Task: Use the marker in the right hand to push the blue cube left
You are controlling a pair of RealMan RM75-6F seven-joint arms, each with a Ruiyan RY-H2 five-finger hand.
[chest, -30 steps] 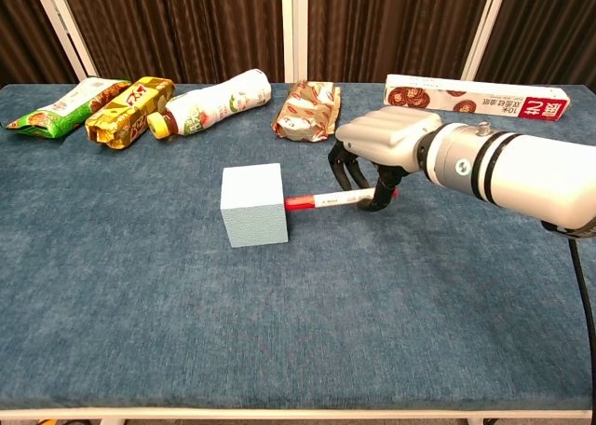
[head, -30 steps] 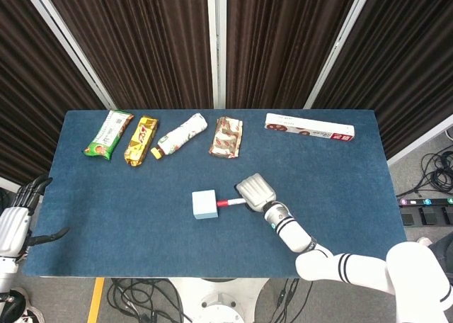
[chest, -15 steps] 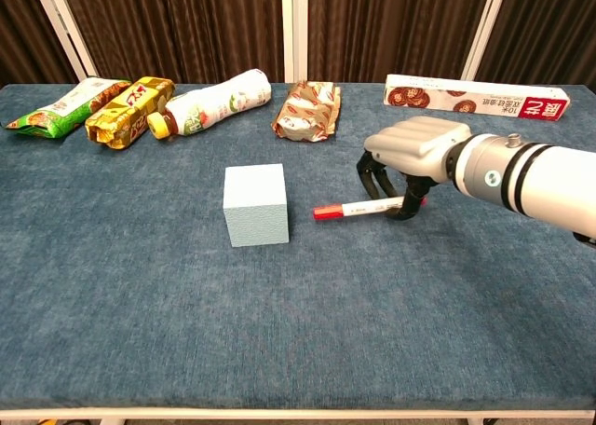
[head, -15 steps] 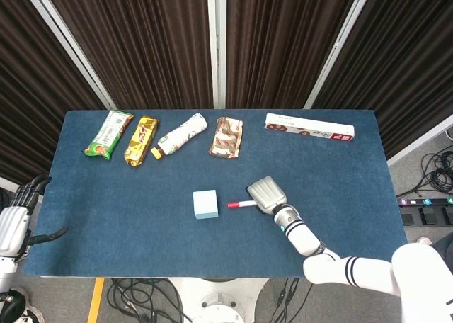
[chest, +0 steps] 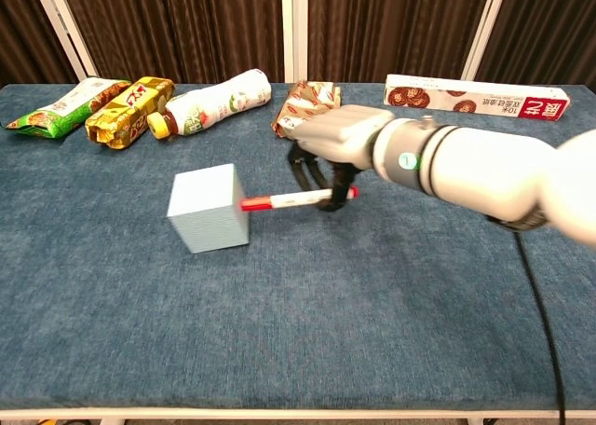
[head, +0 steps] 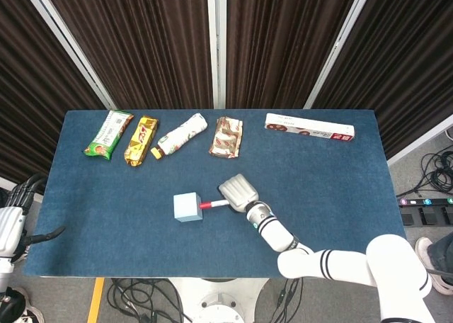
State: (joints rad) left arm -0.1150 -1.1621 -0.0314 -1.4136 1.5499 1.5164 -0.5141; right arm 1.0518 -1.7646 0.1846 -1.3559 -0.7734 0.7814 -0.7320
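A pale blue cube [head: 187, 207] [chest: 209, 208] sits on the blue table, left of centre and turned slightly askew. My right hand [head: 238, 192] [chest: 337, 147] grips a white marker with a red cap [head: 213, 205] [chest: 287, 200], held level and pointing left. The red tip touches the cube's right face. My left hand [head: 15, 215] hangs beyond the table's left edge in the head view, fingers apart and holding nothing; the chest view does not show it.
Along the far edge lie a green snack pack [head: 108, 134], a yellow snack bar [head: 141, 141], a bottle on its side [head: 181, 134], a brown wrapper [head: 226, 137] and a long box [head: 308, 127].
My right hand drew back to the right, then swept left with the marker. The cube has slid left and rotated a little.
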